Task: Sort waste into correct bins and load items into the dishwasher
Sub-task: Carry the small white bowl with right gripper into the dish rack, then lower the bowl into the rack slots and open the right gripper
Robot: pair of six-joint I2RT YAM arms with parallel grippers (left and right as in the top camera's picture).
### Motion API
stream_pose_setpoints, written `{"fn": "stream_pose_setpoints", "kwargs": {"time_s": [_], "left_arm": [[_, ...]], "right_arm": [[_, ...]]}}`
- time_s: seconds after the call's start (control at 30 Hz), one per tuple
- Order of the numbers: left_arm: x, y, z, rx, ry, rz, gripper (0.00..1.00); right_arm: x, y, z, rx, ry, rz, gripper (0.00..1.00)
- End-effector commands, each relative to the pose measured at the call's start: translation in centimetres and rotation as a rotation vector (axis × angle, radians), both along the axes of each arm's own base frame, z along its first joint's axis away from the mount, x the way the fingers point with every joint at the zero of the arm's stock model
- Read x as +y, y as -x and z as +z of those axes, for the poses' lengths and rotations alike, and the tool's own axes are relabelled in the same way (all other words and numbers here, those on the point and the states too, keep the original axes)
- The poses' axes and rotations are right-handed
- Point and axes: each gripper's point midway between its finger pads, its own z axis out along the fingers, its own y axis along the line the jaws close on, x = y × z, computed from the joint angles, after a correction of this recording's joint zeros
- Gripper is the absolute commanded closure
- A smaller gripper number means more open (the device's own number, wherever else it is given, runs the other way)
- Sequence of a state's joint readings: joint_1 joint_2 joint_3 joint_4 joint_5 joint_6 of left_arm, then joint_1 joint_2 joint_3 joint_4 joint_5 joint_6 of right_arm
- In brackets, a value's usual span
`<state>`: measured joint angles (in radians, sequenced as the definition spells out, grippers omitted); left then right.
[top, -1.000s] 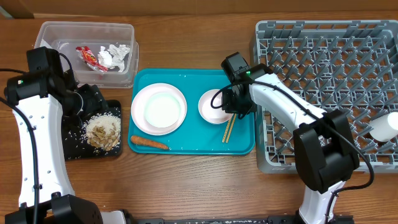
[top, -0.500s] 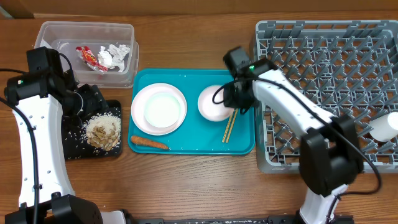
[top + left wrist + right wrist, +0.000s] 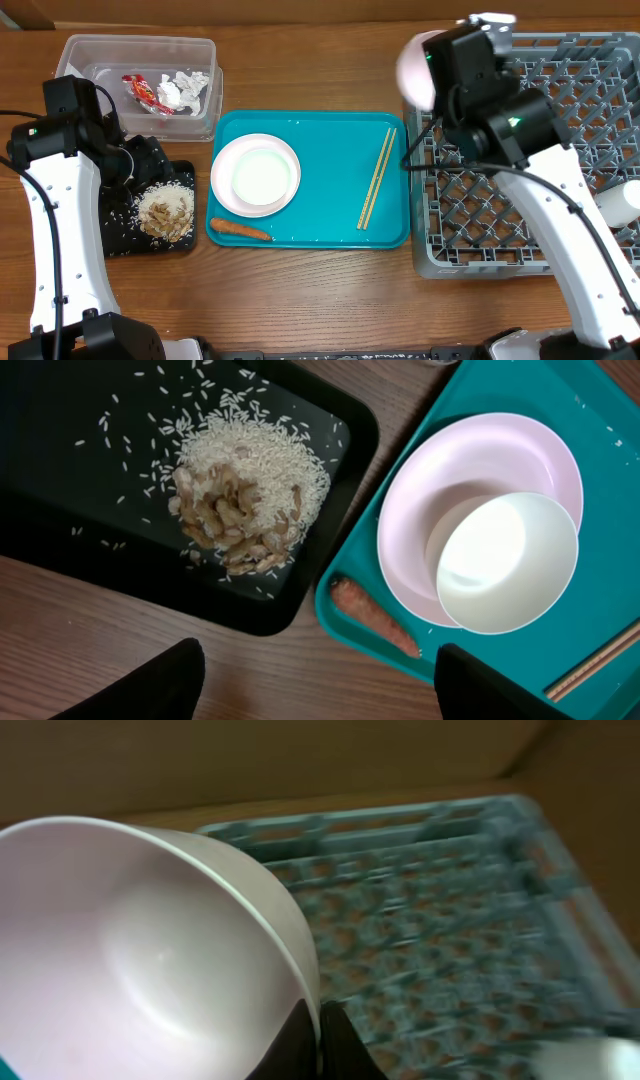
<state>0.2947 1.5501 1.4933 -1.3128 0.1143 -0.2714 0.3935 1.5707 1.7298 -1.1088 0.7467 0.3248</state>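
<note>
At the far left of the worktop [image 3: 300,290] stands the clear tub [image 3: 140,40]. Inside it lie the red wrapper [image 3: 143,90] and, just beside it to the right, the crumpled paper [image 3: 183,88].

Below the tub lies the black tray [image 3: 60,480]. It carries the food scraps [image 3: 245,490], a heap of pale rice with beige bits on top, and loose grains are scattered around the heap. The left tool [image 3: 318,685] hangs over this tray. Its two dark fingers are spread wide apart and nothing is between them.

Next comes the teal tray [image 3: 330,150], its left edge just beside the black tray. The wide plate [image 3: 420,530] lies in its left half, and a smaller dish [image 3: 508,565] sits in the plate, off-centre. The carrot piece [image 3: 375,618] lies on the teal floor along the front edge, below the plate. The chopsticks [image 3: 377,178] lie together as a pair in the right half, slanting from the far right corner toward the front.

At the right stands the dish rack [image 3: 580,90], its left wall just beside the teal tray. The right tool [image 3: 322,1040] is clenched on the rim of a white bowl [image 3: 140,950]. It holds the bowl tipped on its side at the rack's far left corner, clear of the teal tray. The bowl does not touch the rack. A white cup-like piece [image 3: 622,205] sits in the rack at its right edge, partly cut off by the frame.
</note>
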Motion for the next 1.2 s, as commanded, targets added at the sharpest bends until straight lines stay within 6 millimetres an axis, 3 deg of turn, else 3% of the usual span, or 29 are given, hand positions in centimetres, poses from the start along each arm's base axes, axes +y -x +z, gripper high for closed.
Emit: {"fn": "stream_pose_setpoints", "kwargs": {"time_s": [0.0, 0.1, 0.27, 0.4, 0.53, 0.63, 0.73, 0.97, 1.17], "left_arm": [[0.2, -0.2, 1.2, -0.036, -0.022, 0.014, 0.24], [0.2, -0.2, 1.2, -0.037, -0.022, 0.014, 0.24], [0.2, -0.2, 1.2, -0.037, -0.022, 0.014, 0.24], [0.2, -0.2, 1.2, -0.037, -0.022, 0.014, 0.24], [0.2, -0.2, 1.2, -0.037, -0.021, 0.014, 0.24], [0.2, -0.1, 1.1, -0.034, -0.021, 0.014, 0.24], [0.2, -0.1, 1.1, -0.034, -0.021, 0.014, 0.24], [0.2, -0.1, 1.1, -0.033, -0.017, 0.014, 0.25], [0.2, -0.1, 1.1, -0.032, -0.017, 0.014, 0.25]], "right_arm": [[-7.4, 0.7, 3.1, -0.081, 0.267, -0.282, 0.96], [-11.4, 1.0, 4.1, -0.129, 0.281, -0.416, 0.96], [-18.3, 3.1, 5.9, -0.234, 0.320, -0.695, 0.96], [-21.4, 4.8, 7.9, -0.323, 0.378, -0.855, 0.96], [-23.9, 4.2, 9.0, -0.420, 0.320, -0.898, 0.96], [-25.3, 3.2, 9.7, -0.381, 0.338, -0.830, 0.96], [-26.3, 3.7, 10.6, -0.325, 0.411, -0.833, 0.96], [-27.3, 4.6, 11.1, -0.336, 0.432, -0.885, 0.96], [-27.7, 4.3, 11.2, -0.354, 0.420, -0.878, 0.96]]}}
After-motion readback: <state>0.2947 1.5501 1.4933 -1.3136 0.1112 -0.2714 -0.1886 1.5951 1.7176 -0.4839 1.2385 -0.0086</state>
